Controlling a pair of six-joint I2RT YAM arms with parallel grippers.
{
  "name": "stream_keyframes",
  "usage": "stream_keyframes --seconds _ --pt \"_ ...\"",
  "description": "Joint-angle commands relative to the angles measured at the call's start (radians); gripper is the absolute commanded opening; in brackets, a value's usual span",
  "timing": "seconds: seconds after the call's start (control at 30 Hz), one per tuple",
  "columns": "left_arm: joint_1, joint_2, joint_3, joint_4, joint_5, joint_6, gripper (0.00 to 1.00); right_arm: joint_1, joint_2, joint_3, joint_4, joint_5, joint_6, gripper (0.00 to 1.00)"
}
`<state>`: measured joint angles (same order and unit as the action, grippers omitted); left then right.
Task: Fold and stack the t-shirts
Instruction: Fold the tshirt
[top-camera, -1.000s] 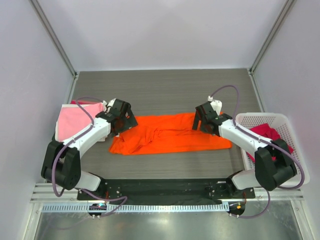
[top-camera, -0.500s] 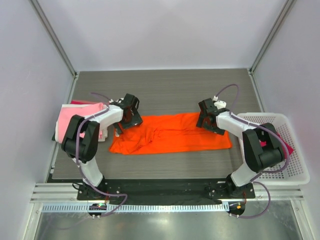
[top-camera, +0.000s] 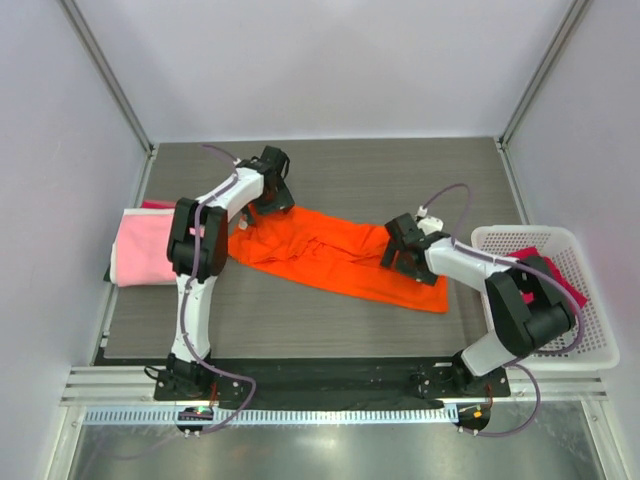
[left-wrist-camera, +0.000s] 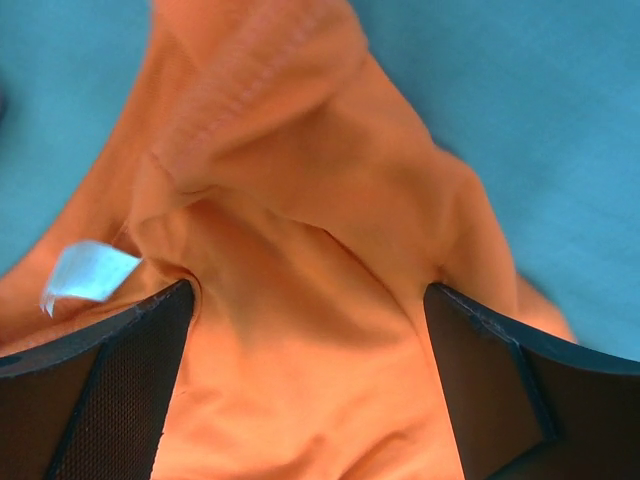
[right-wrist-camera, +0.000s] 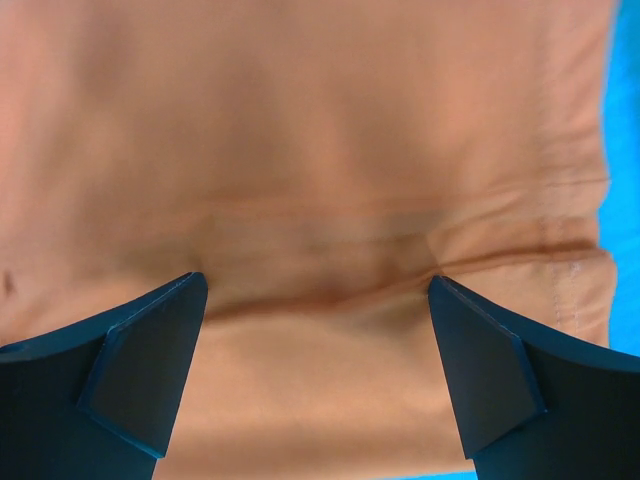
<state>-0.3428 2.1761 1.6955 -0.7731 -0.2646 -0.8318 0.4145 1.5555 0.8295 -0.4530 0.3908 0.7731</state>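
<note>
The bright orange t-shirt (top-camera: 330, 255) lies rumpled and slantwise across mid-table (top-camera: 400, 170). The left gripper (left-wrist-camera: 310, 300) at its far-left end and the right gripper (right-wrist-camera: 318, 290) on its right part are both spread wide over the cloth. A light pink t-shirt (top-camera: 145, 248) lies at left; a dark pink-red t-shirt (top-camera: 550, 270) sits in the white basket (top-camera: 590, 340) at right.

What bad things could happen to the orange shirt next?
1. The bright orange cloth t-shirt lies slanted and wrinkled on the table, so a fold made now might come out crooked.
2. The left gripper is open over a bunched end of it. Closing there could pinch several layers at once.
3. The left arm's elbow hangs right beside the folded light pink t-shirt and might nudge it out of shape.
</note>
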Motion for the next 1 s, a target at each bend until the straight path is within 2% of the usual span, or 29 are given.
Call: stream_keyframes --seconds 0.0,0.03,0.1,0.13,0.27,0.4,0.5,0.63,0.87,0.97 --pt "0.005 0.137 0.165 -0.047 0.039 0.031 0.97 0.099 -0.072 -0.045 -0.076 -0.003 0.158 1.00" --pt "0.007 0.158 0.232 -0.051 0.053 0.036 0.96 0.162 -0.101 -0.055 -0.078 -0.003 0.193 1.00" --pt "0.005 0.192 0.262 0.012 0.129 0.052 0.91 0.232 -0.129 -0.078 -0.075 0.006 0.259 1.00" --pt "0.005 0.198 0.285 0.030 0.163 0.062 0.87 0.313 -0.153 -0.082 -0.067 0.026 0.334 1.00" --pt "-0.034 0.244 0.389 0.083 0.254 0.092 0.85 0.484 -0.146 -0.052 -0.044 0.078 0.426 1.00" --pt "-0.062 0.345 0.538 0.029 0.252 0.094 0.86 0.546 -0.095 0.026 -0.100 0.172 0.439 1.00" --pt "-0.064 0.393 0.634 -0.005 0.255 0.085 0.86 0.550 -0.066 0.069 -0.200 0.285 0.436 0.99" --pt "-0.041 0.413 0.652 0.003 0.232 0.077 0.88 0.526 -0.106 0.063 -0.280 0.407 0.422 1.00" --pt "0.054 0.384 0.597 -0.017 0.199 0.028 0.88 0.359 -0.210 -0.029 -0.240 0.346 0.319 1.00" --pt "0.093 0.370 0.563 -0.015 0.183 0.014 0.88 0.316 -0.239 -0.053 -0.228 0.312 0.272 0.92"
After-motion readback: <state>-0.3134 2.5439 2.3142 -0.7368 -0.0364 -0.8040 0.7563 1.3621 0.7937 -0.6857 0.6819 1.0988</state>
